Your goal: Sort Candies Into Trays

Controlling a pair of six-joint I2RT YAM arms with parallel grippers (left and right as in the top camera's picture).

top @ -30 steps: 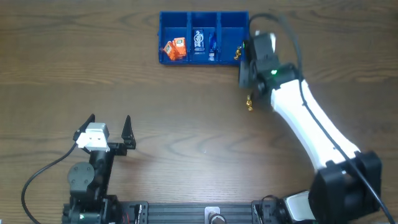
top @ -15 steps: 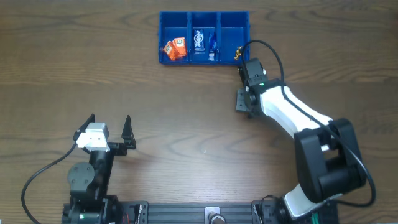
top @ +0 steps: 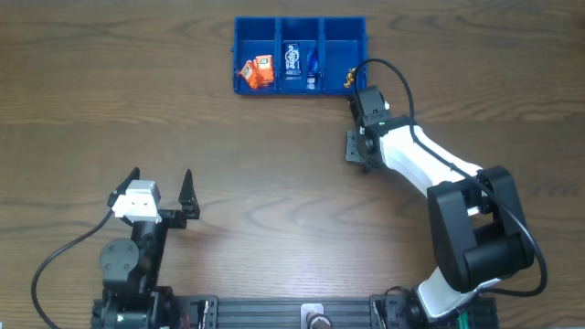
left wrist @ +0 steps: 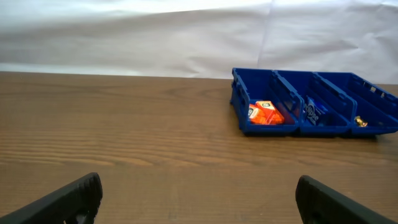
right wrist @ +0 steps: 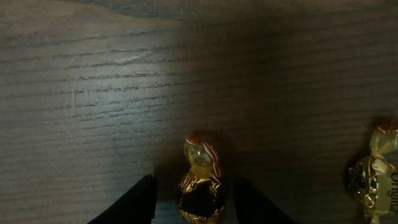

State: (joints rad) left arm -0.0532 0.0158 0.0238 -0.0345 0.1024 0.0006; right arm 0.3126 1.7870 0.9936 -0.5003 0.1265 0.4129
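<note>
Nothing readable so far. On the bench (top: 274, 183), a gold-wrapped candy (right wrist: 373, 177) carries dark lettering, cut off at the frame's edge. Up at twelve o'clock, in the blue tray (top: 300, 20), the orange candies (top: 257, 71) and the blue candy (top: 292, 59) show print too small to read.
</note>
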